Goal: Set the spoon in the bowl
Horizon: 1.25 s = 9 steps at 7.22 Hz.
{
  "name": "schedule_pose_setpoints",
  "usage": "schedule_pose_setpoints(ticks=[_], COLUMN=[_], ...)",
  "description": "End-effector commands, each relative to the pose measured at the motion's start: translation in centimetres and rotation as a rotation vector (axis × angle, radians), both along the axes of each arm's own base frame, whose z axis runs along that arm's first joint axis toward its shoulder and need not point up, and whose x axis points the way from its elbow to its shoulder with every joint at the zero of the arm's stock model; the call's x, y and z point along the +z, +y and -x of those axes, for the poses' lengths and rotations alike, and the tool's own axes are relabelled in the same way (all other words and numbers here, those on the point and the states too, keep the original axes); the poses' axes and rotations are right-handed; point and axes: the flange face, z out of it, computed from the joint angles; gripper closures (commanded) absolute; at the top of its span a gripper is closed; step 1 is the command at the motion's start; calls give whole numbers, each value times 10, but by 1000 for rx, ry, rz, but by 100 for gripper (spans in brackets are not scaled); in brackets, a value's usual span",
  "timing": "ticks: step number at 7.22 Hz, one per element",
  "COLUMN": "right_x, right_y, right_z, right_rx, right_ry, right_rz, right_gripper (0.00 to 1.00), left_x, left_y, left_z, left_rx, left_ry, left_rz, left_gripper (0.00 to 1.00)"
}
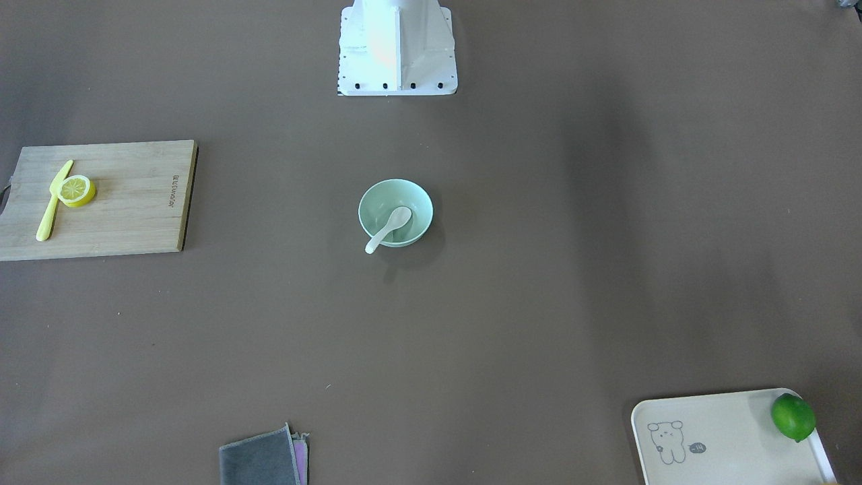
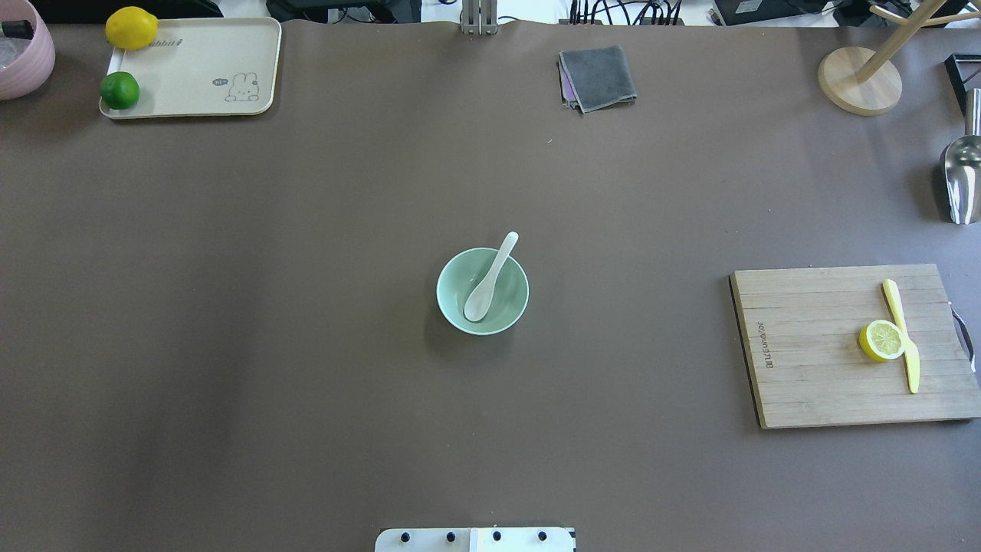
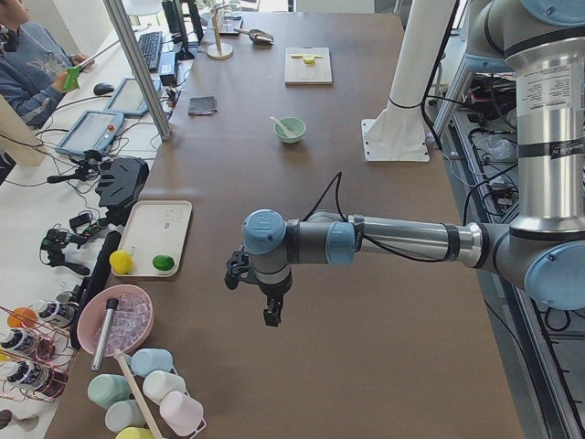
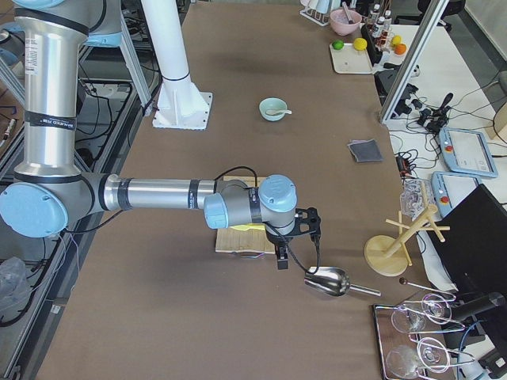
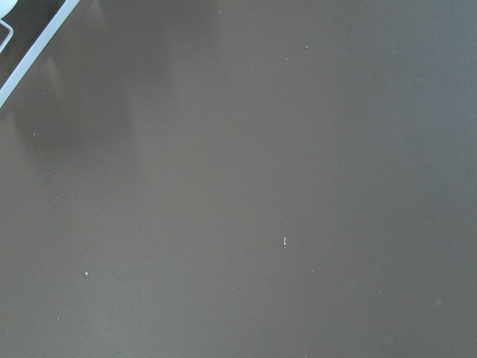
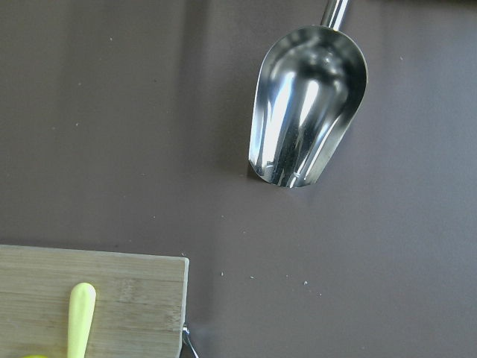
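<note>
The white spoon (image 2: 490, 280) lies in the pale mint-green bowl (image 2: 452, 287) at the table's middle, scoop down inside and handle leaning over the far rim. The front view shows the same spoon (image 1: 389, 229) in the bowl (image 1: 417, 202). My left gripper (image 3: 271, 315) shows only in the exterior left view, hanging above the table far from the bowl (image 3: 291, 130). My right gripper (image 4: 283, 261) shows only in the exterior right view, above the cutting board's end. I cannot tell whether either is open or shut.
A wooden cutting board (image 2: 828, 345) on the right holds a lemon half (image 2: 881, 340) and a yellow-green knife (image 2: 903, 337). A metal scoop (image 6: 305, 112) lies beyond it. A cream tray (image 2: 199, 69) with a lime and lemon sits far left. A grey cloth (image 2: 598, 77) lies at the far edge.
</note>
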Motion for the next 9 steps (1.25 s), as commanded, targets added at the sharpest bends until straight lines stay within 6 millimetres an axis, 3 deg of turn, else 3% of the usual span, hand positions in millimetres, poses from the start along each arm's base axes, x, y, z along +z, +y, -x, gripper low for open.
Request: schedule_pose_setpoints(ticks=[1, 7, 9], right_x=[-1, -8, -8], right_y=[-1, -3, -2], right_z=[1, 3, 4], right_rx=[1, -5, -5], right_ry=[-2, -43, -54], right_rz=[1, -9, -8], right_gripper=[0, 0, 0], left_x=[-22, -3, -7], left_y=[-1, 4, 0], left_z=[1, 1, 1], left_rx=[-4, -6, -7], left_ry=[-8, -10, -8], left_rz=[-45, -7, -20], left_gripper=[3, 2, 2])
